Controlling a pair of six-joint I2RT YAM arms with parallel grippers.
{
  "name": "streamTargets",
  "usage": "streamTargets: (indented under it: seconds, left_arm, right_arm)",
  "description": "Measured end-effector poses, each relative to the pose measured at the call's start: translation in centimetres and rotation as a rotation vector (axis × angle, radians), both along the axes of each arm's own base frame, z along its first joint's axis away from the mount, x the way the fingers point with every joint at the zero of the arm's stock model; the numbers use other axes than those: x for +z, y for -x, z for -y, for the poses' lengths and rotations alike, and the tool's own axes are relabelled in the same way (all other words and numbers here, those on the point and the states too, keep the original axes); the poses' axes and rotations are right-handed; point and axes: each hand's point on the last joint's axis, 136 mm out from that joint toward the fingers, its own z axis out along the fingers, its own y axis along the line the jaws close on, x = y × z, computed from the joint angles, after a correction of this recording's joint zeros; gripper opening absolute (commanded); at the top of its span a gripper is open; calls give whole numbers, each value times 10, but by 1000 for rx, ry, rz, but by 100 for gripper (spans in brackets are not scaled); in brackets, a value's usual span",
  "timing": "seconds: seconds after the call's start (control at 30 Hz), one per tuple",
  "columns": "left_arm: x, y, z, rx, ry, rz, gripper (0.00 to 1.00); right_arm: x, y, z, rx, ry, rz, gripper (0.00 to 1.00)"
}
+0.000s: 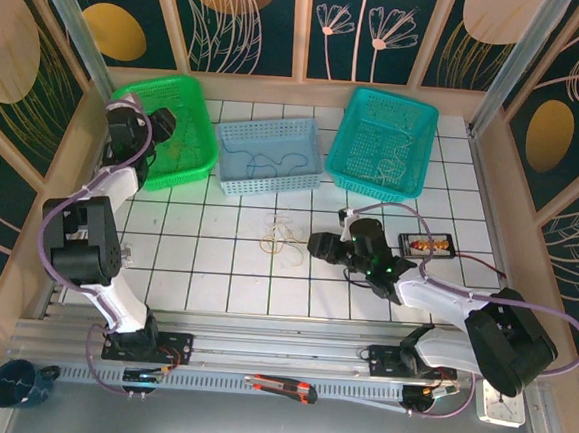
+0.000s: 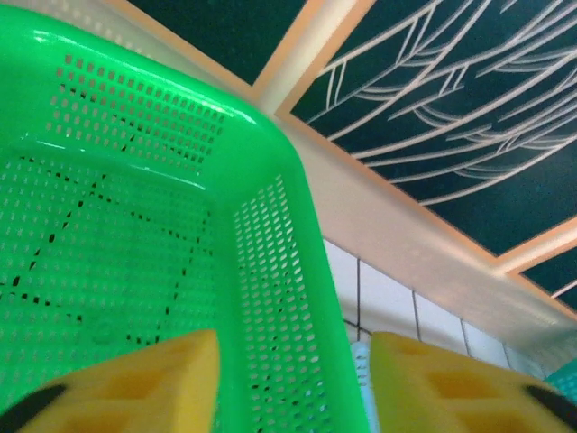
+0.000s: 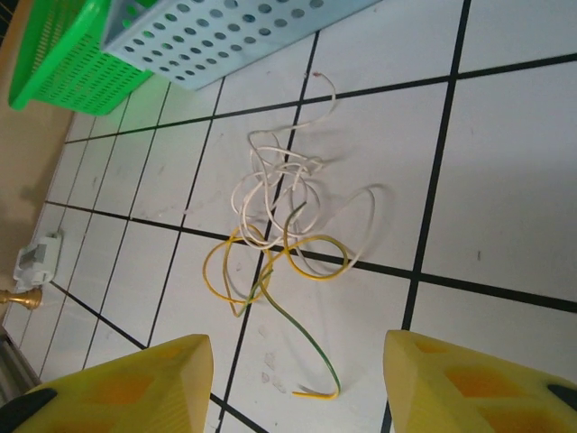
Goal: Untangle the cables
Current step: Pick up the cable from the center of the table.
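The cables [image 1: 280,236] lie as a small loose knot on the white tiled table, left of centre. In the right wrist view a white wire [image 3: 255,185] loops over a yellow wire with green streaks [image 3: 317,275], whose free end curls toward me. My right gripper [image 1: 319,246] rests low just right of the knot, open [image 3: 297,361], with nothing between its yellow fingers [image 3: 135,388]. My left gripper [image 1: 168,127] hangs over the green basket [image 1: 170,82] at the back left, open [image 2: 294,361].
A light-blue basket [image 1: 269,155] holding a dark wire stands behind the knot, and a teal basket [image 1: 382,144] with pale wires to its right. A small black box [image 1: 426,244] with a red lead lies beside my right arm. A cutter [image 1: 281,386] lies on the front rail.
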Motion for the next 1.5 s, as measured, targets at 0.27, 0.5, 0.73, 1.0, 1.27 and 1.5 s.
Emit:
streamTargets:
  seconds: [0.27,0.5,0.73,1.0,1.27,1.5]
  left_arm:
    - [28,-8,5,-36,4,54,99]
    - [32,13,31,-150,101,63,99]
    - [25,64,80,-270,202,51,99]
    - [6,115,148,-422,332,15,99]
    - [4,125,160,-443,377,11,99]
    - [-10,134,161,-443,411,-9,99]
  right_arm:
    - [-8,4,-3,17,32,1,52]
    - [-32,8,-5,47,104,-34,52]
    - [-52,6,-16,85,159,-64,51]
    - [-68,6,-30,152,235,-47,51]
    - [-73,-2,-38,184,285,-8,25]
    - [-68,2,-54,249,281,3,0]
